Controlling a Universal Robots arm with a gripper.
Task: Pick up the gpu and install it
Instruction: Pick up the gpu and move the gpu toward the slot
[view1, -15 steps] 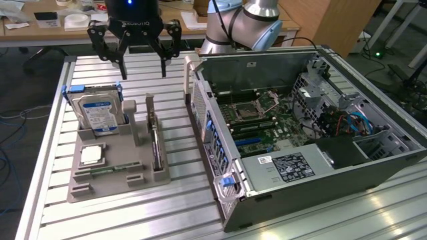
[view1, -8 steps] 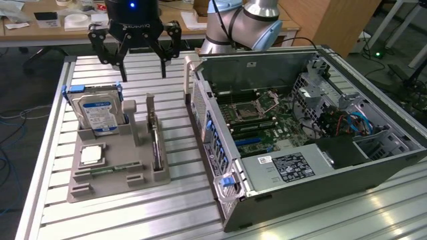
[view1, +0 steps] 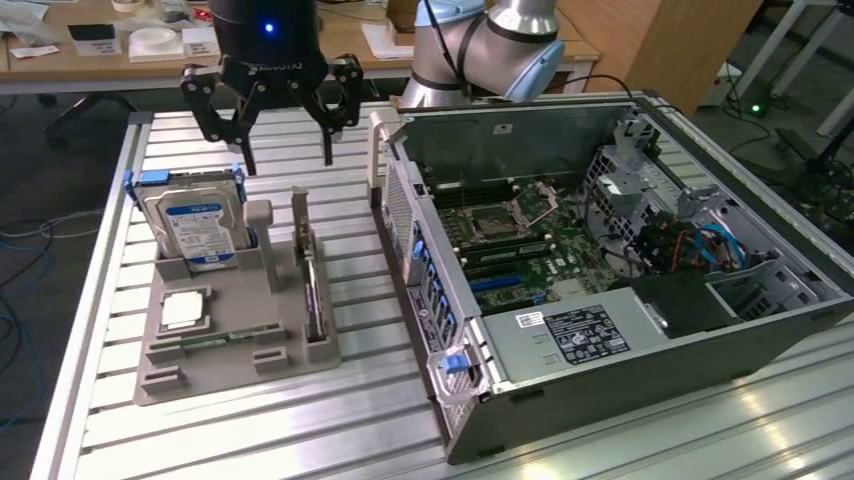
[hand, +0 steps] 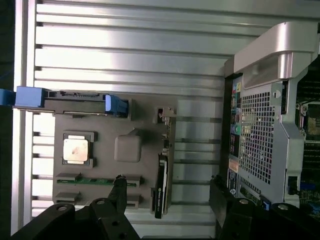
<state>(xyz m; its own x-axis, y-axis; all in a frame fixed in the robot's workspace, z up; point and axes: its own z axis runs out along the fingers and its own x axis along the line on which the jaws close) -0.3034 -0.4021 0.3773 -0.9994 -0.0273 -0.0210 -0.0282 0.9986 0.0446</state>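
In the exterior view my gripper (view1: 286, 155) hangs spread wide above the tabletop (view1: 374, 420), holding nothing. The wrist view looks straight down into the grey holder (hand: 127, 112): hard drive (hand: 75, 98), processor chip (hand: 76, 148), memory stick (hand: 87, 181), then the gpu (hand: 161, 192), a thin dark card standing on edge in the end slot. At the exterior view's right lies the open computer case (view1: 694, 345), its motherboard (view1: 534, 240) exposed.

One gpu (view1: 310, 290), one hard drive (view1: 198, 228), one processor (view1: 183, 308), one computer case (view1: 521, 140).
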